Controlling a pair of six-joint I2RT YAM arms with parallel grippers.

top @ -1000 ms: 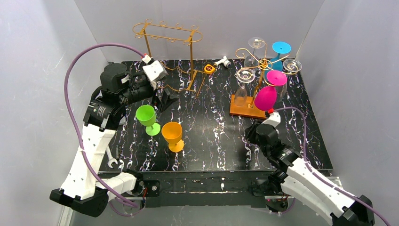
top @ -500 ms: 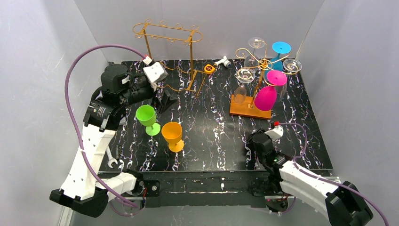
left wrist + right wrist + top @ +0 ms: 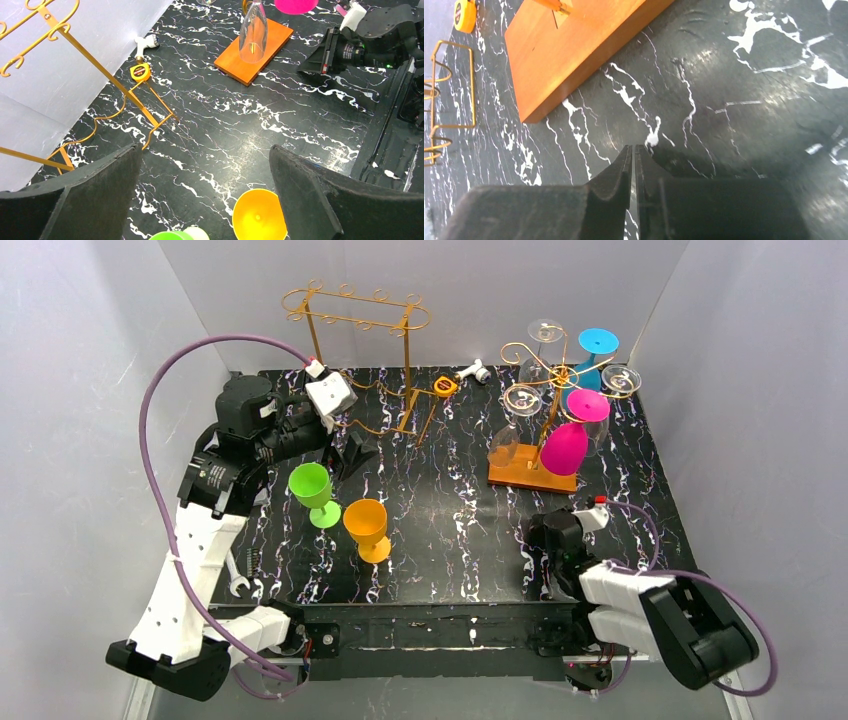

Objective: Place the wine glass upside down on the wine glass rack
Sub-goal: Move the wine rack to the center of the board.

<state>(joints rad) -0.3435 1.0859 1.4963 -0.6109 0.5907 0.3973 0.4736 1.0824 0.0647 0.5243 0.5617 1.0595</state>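
Black left fingers (image 3: 325, 200) spread wide, empty, right fingers (image 3: 614, 180) seemingly closed

Table (image 3: 440, 530): black marble pattern with white veining.
Wine glass rack (image 3: 516, 348): gold wire on an orange wooden base (image 3: 515, 476).
Second rack (image 3: 407, 365): gold wire.
On the rack: magenta wine glass (image 3: 565, 448), cyan wine glass (image 3: 598, 341), clear wine glass (image 3: 253, 30).
On the table: green goblet (image 3: 311, 485), orange goblet (image 3: 366, 522).
Tape measure (image 3: 445, 387): yellow.
Cable (image 3: 240, 336): purple.
Left arm (image 3: 190, 570): white links, black joints.
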